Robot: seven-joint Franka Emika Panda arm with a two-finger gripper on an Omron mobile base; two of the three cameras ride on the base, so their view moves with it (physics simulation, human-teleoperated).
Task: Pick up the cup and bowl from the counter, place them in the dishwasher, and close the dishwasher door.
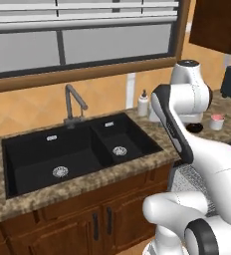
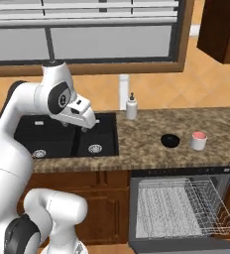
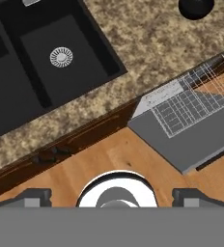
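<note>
Cup (image 2: 199,141) beside bowl (image 2: 170,141) on counter (image 2: 146,141), dishwasher door (image 3: 191,140) open

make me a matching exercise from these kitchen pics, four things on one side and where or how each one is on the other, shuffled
Things:
1. cup
2. bowl
3. soap bottle
4. dishwasher door

Places or states:
A. folded down open, wire rack pulled out over it
B. against the wall, just right of the sink
C. on the counter, farthest right of the three counter items
D. on the counter, between the soap bottle and the cup

Pairs: 1-C, 2-D, 3-B, 4-A
</note>
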